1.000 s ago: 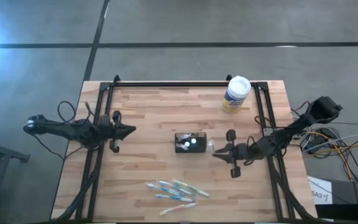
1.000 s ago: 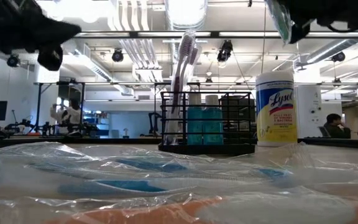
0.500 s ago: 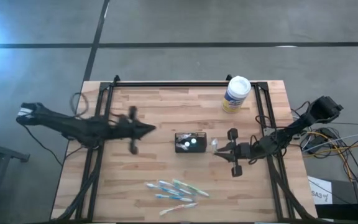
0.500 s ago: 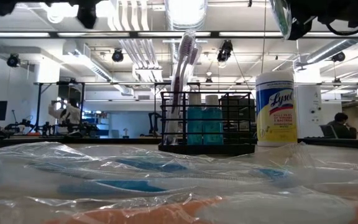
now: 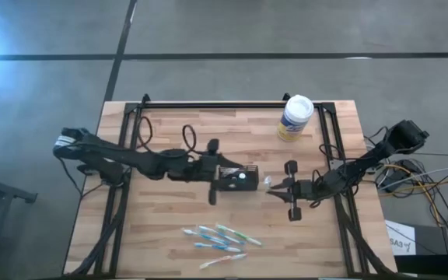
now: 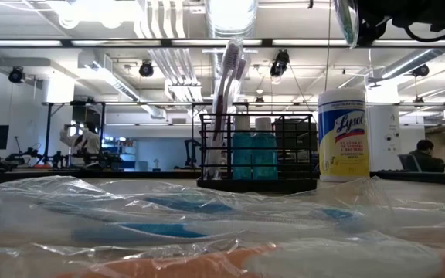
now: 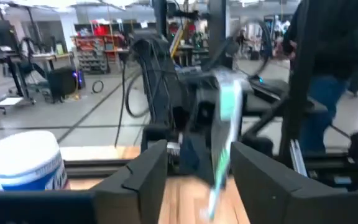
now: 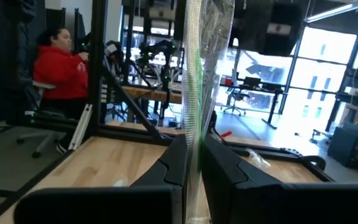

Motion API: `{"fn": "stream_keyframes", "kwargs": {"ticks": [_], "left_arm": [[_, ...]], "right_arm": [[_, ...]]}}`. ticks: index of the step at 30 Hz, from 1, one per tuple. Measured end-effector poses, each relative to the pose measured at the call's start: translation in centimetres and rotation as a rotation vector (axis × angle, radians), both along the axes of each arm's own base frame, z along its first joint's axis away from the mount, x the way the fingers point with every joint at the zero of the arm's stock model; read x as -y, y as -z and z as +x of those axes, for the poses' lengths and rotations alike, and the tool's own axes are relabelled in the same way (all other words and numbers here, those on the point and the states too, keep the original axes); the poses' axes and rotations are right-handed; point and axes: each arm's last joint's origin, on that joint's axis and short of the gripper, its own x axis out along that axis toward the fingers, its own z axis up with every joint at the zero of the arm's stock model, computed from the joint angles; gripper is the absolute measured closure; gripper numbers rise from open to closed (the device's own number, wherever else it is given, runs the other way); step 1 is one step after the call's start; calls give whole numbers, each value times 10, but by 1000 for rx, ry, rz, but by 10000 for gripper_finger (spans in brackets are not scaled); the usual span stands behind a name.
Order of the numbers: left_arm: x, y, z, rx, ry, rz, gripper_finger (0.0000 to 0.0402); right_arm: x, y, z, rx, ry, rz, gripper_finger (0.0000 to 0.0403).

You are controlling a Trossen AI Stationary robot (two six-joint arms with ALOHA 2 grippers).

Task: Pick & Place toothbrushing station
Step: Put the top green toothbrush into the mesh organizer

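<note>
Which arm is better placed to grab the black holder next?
Probably the left. The left gripper has its open fingers high above the holder. The right gripper sits apart on the holder's other side, already shut on a wrapped toothbrush.

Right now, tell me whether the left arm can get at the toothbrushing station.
Probably yes. The left tool is high above the toothbrushing station, fingers spread, with nothing between them. The right tool holds a wrapped toothbrush on the station's other side.
</note>
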Motion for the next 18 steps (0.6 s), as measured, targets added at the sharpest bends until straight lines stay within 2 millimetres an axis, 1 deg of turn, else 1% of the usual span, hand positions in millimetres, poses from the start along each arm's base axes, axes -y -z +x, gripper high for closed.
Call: {"fn": "stream_keyframes", "kwargs": {"ticks": [2, 5, 8, 10, 14, 18], "left_arm": [[1, -2, 11, -9, 13, 4, 206], [6, 6, 27, -78, 103, 23, 192], [10, 6, 39, -90, 176, 31, 185], [10, 4, 47, -79, 171, 32, 184], [7, 8, 63, -97, 139, 26, 184], [1, 4, 69, -85, 81, -16, 184]], "right_arm": [[0, 0, 0, 1, 3, -5, 380], [1, 0, 1, -2, 6, -6, 380], [2, 1, 1, -6, 40, 20, 380], [3, 0, 1, -7, 71, 33, 380], [2, -3, 2, 2, 79, 37, 380], [2, -3, 3, -1, 78, 35, 380]]}}
